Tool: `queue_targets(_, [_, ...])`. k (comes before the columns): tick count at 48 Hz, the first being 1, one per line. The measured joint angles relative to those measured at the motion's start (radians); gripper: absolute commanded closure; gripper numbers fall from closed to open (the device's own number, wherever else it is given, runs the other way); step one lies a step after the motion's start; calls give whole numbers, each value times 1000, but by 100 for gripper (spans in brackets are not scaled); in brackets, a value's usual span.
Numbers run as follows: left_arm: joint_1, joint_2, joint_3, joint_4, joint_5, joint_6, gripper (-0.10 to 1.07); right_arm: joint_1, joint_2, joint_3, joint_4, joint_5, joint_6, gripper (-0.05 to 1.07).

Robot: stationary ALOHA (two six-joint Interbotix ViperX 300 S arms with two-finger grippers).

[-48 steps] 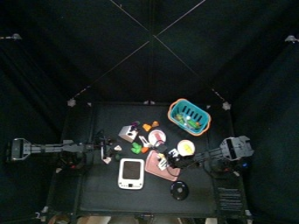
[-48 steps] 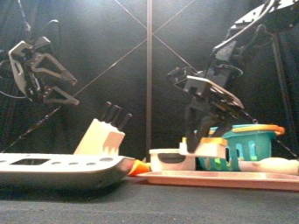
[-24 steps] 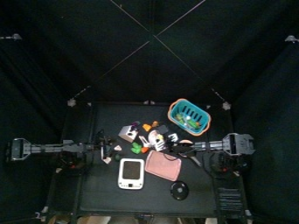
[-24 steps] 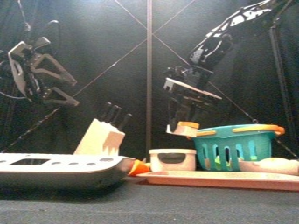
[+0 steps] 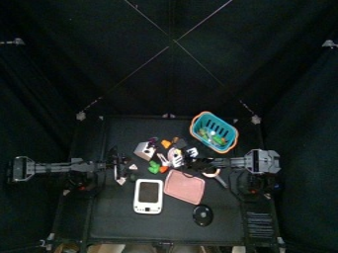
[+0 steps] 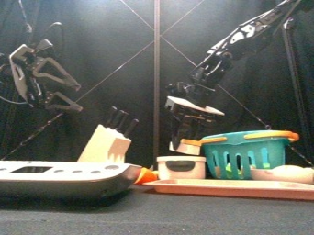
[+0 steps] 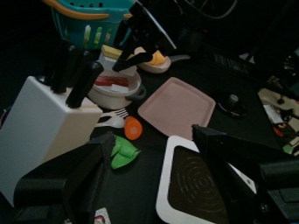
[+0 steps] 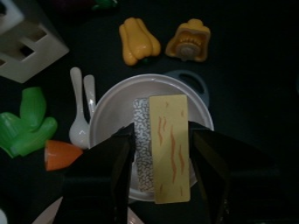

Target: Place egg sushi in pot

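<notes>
The egg sushi (image 8: 172, 149), a yellow slab on white rice, is held between the jaws of my right gripper (image 8: 163, 179), which is shut on it. It hangs just above the white pot (image 8: 114, 98). In the front view the right gripper (image 6: 186, 138) holds the sushi (image 6: 189, 146) a little above the pot (image 6: 182, 168). In the top view the right gripper (image 5: 188, 158) reaches to the table's middle. My left gripper (image 7: 152, 179) is open and empty; it hangs high at the left (image 6: 43, 78).
A pink tray (image 5: 185, 185) lies in front of the pot, with a white toy stove to its left. A knife block (image 6: 105, 142) stands at the left and a teal basket (image 6: 252, 151) at the right. A spoon (image 8: 79, 105), a yellow pepper (image 8: 138, 39) and a carrot (image 8: 61, 153) lie around the pot.
My right gripper has carried the egg sushi from the pink tray leftward and now holds it over the pot. The left arm has not moved.
</notes>
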Motion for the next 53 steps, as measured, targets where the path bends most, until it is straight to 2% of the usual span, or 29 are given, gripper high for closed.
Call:
queue_targets(16, [3,2,6,0,0,0,-6,-14,15,-3,6,-55,0,9])
queue_targets(20, [5,0,6,0,0,0,-6,-15,15,-3,8,-58,0,5])
queue_targets(53, [5,2,6,0,0,-2,-6,-14,15,-3,-14,-11,0,5])
